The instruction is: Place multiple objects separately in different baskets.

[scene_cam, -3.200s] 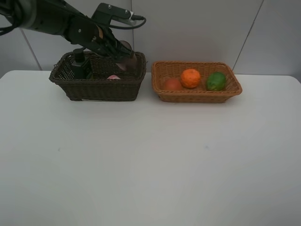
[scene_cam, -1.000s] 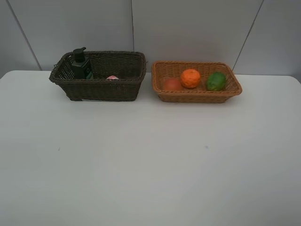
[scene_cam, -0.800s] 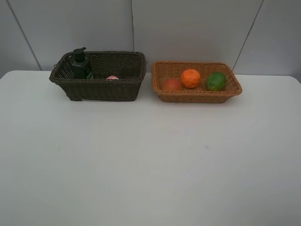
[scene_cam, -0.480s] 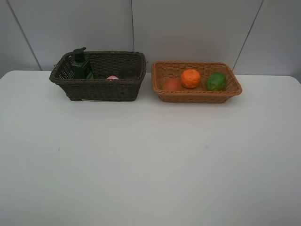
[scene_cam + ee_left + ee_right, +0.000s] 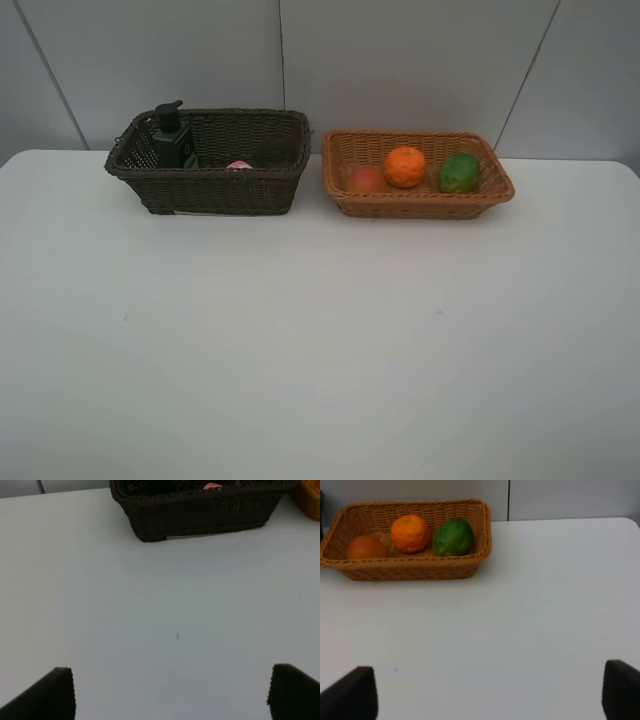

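The dark brown basket (image 5: 210, 190) stands at the back left with the dark green pump bottle (image 5: 173, 138) upright in it and a bit of the pink bottle (image 5: 239, 165) showing over the rim. The light tan basket (image 5: 420, 203) to its right holds the red-orange fruit (image 5: 366, 179), the orange (image 5: 405, 166) and the green fruit (image 5: 460, 172). Neither arm shows in the exterior high view. My left gripper (image 5: 170, 695) is open over bare table in front of the dark basket (image 5: 200, 510). My right gripper (image 5: 487, 692) is open, well back from the tan basket (image 5: 405, 565).
A white table (image 5: 320, 340) carries both baskets near its back edge, against a grey panelled wall (image 5: 400, 60). A small dark speck (image 5: 177, 636) marks the tabletop.
The left arm, which was over the dark basket about three seconds ago, has left the exterior high view. Nothing has moved in the last second.
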Controlling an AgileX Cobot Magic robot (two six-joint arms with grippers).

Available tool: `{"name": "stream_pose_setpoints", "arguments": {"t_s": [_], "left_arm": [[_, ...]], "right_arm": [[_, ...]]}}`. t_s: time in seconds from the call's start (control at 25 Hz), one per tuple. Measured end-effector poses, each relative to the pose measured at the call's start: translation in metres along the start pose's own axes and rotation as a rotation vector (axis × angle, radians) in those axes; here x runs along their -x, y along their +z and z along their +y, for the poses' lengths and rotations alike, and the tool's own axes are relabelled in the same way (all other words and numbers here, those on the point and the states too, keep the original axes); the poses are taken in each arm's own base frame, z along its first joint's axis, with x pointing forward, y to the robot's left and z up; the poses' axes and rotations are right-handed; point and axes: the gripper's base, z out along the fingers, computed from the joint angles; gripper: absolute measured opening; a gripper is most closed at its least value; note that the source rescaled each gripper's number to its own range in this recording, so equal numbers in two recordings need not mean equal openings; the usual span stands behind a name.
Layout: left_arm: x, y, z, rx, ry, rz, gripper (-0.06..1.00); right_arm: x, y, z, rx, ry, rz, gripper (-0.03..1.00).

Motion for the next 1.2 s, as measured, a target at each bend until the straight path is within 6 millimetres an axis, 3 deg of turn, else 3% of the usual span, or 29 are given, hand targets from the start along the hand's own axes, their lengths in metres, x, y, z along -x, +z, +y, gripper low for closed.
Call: {"name": "stream_pose_setpoints", "arguments": {"t_s": [1.2], "left_arm": [[-0.0002, 0.0001, -0.0001, -0.001, 0.000, 0.000, 1.00]], "right_arm": [[0.0000, 0.0000, 0.0000, 0.000, 0.000, 0.000, 0.96]]}}
